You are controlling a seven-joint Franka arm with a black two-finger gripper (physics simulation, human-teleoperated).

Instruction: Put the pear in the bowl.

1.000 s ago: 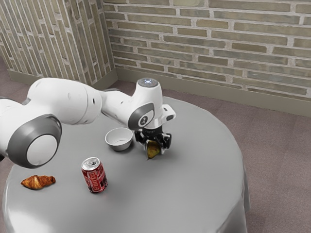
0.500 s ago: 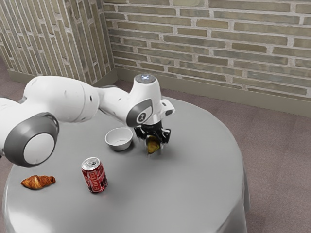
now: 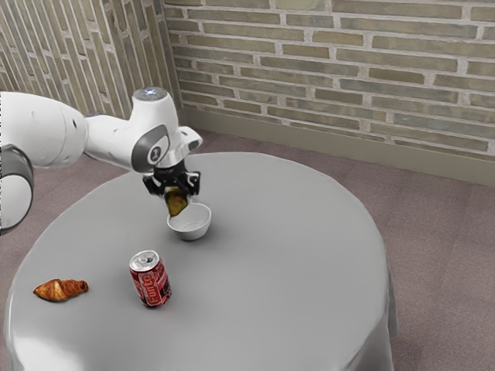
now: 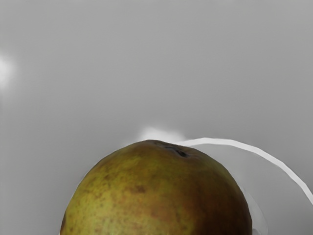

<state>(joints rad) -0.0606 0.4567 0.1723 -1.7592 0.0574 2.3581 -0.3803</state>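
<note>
Exterior view: pincer (image 3: 176,194) grasping pear (image 3: 177,205), both above the surface (image 3: 271,270), near the bowl's (image 3: 192,230) rim; whether directly over it is hard to judge. Can (image 3: 151,284) and croissant (image 3: 61,290) rest apart.

Wrist view: pear's rounded end large, bowl's rim curving out from behind it.

My arm (image 3: 46,127): glossy white, smooth rounded segments
Big joint cap (image 3: 11,202): white disc in a dark grey surround, down at my side
Wrist panel (image 3: 157,148): dark grey, rounded, with a small pale round emblem
Top cap (image 3: 151,93): grey disc, bluish-white glow at centre
My gripper (image 3: 176,202): black, angular, jointed linkages
</note>
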